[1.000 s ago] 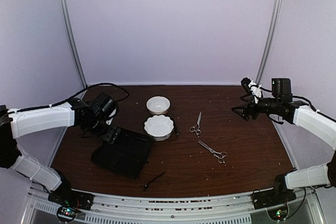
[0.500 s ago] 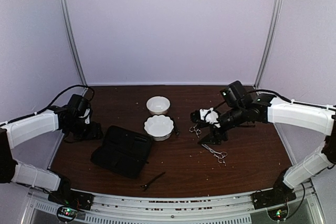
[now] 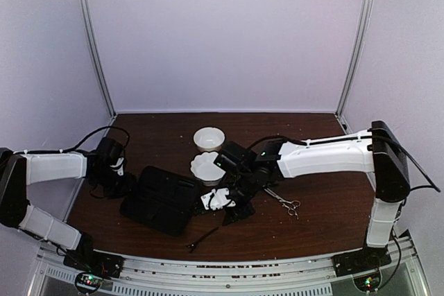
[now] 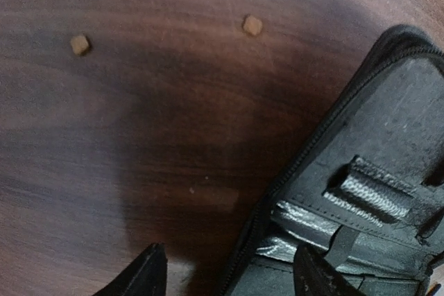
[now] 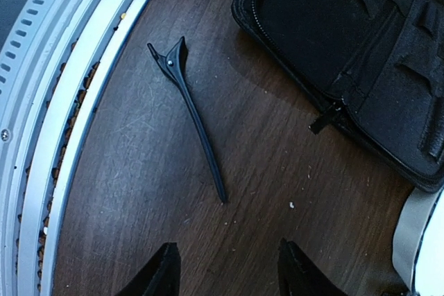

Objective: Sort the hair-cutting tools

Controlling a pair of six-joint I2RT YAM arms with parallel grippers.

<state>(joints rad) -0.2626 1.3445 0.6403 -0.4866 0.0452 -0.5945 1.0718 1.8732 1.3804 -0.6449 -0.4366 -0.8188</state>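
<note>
Right wrist view: I am hovering my open right pincer [image 5: 225,272] near the thin black stick-like clip [image 5: 199,126], lying on the dark wooden table [image 5: 263,171] beside the open black zip case [image 5: 361,46]. It is looking light, stiff, perhaps slippery; I am favouring its mid-shaft.

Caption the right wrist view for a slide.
Right gripper, fingers open, hovers over a slim black clip lying on the wooden table between the open black case and the metal rail.
</note>
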